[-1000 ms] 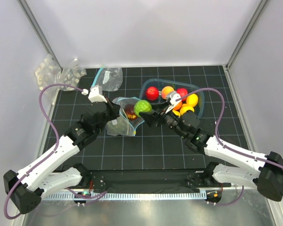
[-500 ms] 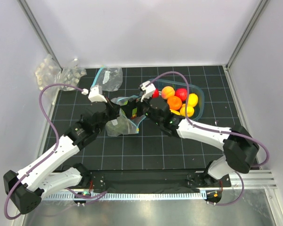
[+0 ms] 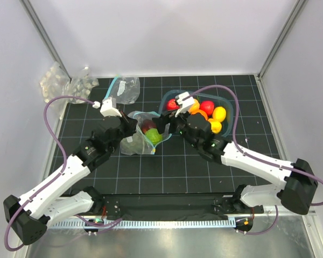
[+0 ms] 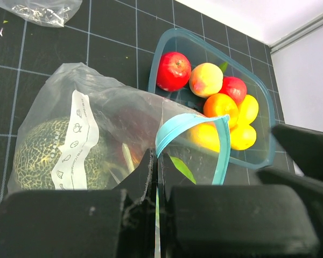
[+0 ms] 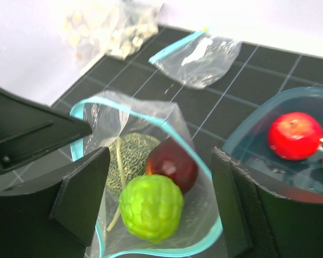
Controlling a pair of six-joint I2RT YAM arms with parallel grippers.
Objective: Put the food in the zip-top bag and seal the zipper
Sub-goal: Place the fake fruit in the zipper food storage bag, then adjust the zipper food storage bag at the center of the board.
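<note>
Zip-top bag (image 3: 133, 145) sits left of frame centre on the desk, mouth turned toward the tub (image 3: 231, 114). Left pincer (image 4: 156, 164): jaws together, clamped on the zipper (image 4: 169, 130) at one lip. Right pincer (image 3: 165, 127): fingers apart, gripping nothing, hovering over the mouth.

Inside the bag: melon (image 4: 40, 148), dark red fruit (image 5: 172, 162), and bumpy green ball (image 5: 151, 207) just inside the lip. The rest of the food is in the tub, upper right of centre: red, orange, yellow.

Handling, as a judgement:
- The bag film looks thin, floppy and slick, and the mouth would likely sag shut if let go. Take it by the teal strip, the stiffest part.
- The toy fruits look light, hard and round, so prone to roll. Pinch them across the widest part.
- The melon probably makes the bag bottom-heavy.
</note>
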